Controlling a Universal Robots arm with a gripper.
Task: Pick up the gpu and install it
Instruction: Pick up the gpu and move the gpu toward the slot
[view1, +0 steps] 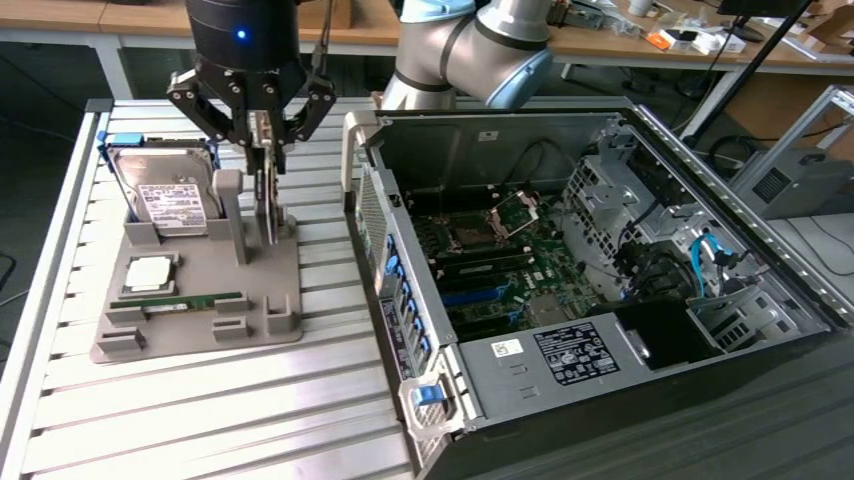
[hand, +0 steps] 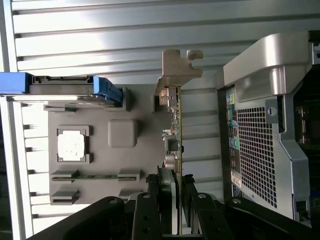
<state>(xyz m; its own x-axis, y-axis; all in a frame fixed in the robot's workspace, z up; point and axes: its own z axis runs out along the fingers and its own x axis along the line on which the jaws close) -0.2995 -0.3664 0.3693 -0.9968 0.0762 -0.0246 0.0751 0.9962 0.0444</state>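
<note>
**Gpu gripped and lifted out of its holder, not yet installed**

Exterior view: the gpu hangs from the claw just above the grey holder tray on the bench. It is at the exterior view's left, just right of the hard drive. The claw hangs straight above it, jaws down over the card's top edge. The open computer case lies to the exterior view's right, and the card is well apart from its motherboard.

Wrist view: the gpu runs edge-on between the jaws of the claw, which look partly closed against both faces. By my reading the grasp is made and the lift is under way; carrying and seating remain.
</note>
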